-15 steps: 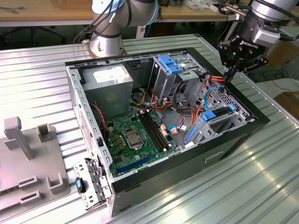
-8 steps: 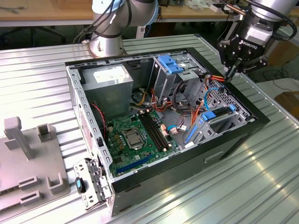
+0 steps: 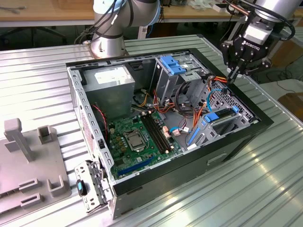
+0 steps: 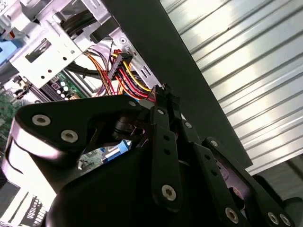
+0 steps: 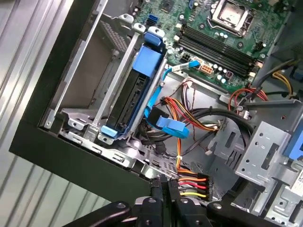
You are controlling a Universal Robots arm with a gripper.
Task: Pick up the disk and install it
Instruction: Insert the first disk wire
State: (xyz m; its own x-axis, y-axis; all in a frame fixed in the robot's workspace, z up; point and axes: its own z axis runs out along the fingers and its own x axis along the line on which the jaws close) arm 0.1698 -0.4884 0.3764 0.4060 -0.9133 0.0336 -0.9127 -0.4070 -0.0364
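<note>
The disk (image 3: pixel 223 117) is a dark drive in a bright blue carrier. It sits in the metal bay at the corner of the open computer case (image 3: pixel 142 187) on the exterior view's right. In the first wrist view the disk (image 5: pixel 135 90) stands on edge inside that cage with a blue tab at each end. My gripper (image 3: pixel 235 75) hangs above the case's far right rim, away from the disk. Its fingers are shut in both wrist views (image 5: pixel 163 187) (image 4: pixel 165 92). The tips press against a bundle of red, yellow and orange power wires (image 5: pixel 187 184); I cannot tell whether they pinch it.
The green motherboard (image 3: pixel 137 137) lies in the middle of the case and the power supply (image 3: pixel 111 80) is at the back. A blue-fronted drive cage (image 3: pixel 173 66) stands beside it. A grey fixture (image 3: pixel 28 161) and a metal bracket (image 3: pixel 92 184) lie on the ribbed table.
</note>
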